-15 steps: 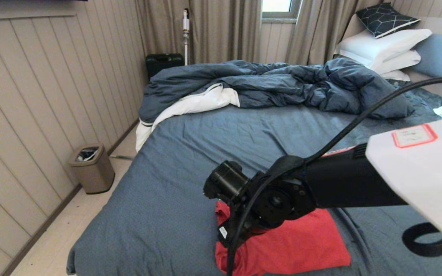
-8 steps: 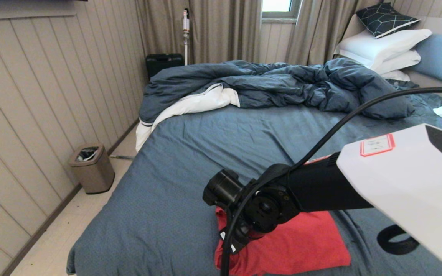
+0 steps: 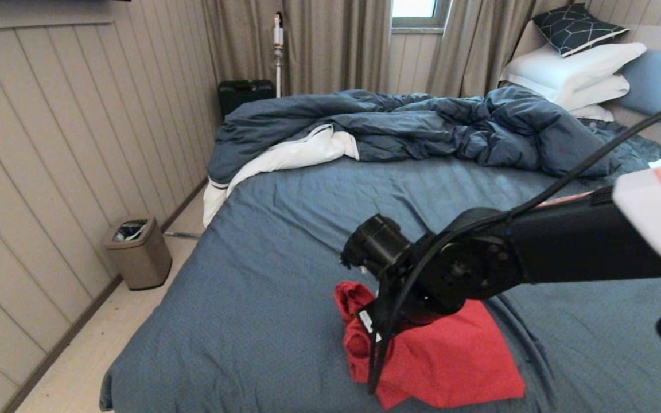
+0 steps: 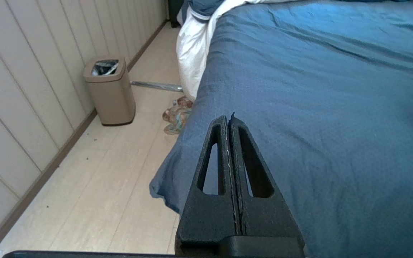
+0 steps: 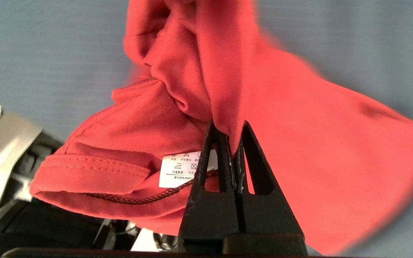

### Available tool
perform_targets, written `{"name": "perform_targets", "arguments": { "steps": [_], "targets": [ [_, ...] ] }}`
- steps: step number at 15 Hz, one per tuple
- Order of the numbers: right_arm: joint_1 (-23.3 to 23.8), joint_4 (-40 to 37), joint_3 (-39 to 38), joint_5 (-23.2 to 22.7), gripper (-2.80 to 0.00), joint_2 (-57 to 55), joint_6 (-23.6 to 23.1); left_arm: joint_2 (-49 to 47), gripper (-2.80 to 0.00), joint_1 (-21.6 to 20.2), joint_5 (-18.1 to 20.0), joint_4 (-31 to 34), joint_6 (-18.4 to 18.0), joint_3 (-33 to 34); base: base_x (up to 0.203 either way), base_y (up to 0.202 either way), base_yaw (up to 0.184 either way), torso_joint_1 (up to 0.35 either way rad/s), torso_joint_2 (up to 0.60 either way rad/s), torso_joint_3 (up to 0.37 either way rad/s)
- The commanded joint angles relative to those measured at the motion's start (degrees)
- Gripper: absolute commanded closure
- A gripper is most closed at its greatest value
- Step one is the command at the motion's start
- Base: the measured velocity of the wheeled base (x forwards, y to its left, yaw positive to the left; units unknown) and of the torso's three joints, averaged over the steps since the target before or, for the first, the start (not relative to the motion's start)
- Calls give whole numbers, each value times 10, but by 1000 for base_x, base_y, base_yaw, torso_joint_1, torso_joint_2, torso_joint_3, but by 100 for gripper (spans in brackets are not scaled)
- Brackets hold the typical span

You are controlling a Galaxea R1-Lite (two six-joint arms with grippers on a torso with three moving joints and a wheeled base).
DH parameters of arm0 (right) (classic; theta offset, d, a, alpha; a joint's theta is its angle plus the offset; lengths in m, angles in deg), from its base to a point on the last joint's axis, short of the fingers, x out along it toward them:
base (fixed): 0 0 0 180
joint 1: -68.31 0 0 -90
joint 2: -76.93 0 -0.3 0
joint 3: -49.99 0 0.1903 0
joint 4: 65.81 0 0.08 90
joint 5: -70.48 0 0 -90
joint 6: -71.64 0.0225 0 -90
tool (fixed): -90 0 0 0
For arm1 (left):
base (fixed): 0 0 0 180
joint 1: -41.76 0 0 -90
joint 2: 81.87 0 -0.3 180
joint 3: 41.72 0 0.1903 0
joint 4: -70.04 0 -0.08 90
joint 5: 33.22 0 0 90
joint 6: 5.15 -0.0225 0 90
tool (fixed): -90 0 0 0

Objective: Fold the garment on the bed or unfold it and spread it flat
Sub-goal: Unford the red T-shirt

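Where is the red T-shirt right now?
In the head view the red T-shirt lies near the bed's foot edge, one fold pinched in the right gripper.

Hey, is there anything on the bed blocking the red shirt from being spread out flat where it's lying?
Nothing visible does. The right gripper has its jaws shut on the red shirt, and the bed around it is bare sheet. The rumpled duvet lies well back toward the pillows.
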Motion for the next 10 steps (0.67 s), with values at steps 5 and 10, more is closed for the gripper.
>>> {"name": "perform_targets", "arguments": {
  "steps": [5,10],
  "targets": [
    [181,2,-79,-5,0,172,-32,-1,0,0,0,0,0,0,0,0,0,0,0,0],
    [409,13,-130,-77,0,203,-99,-1,0,0,0,0,0,0,0,0,0,0,0,0]
  ]
}}
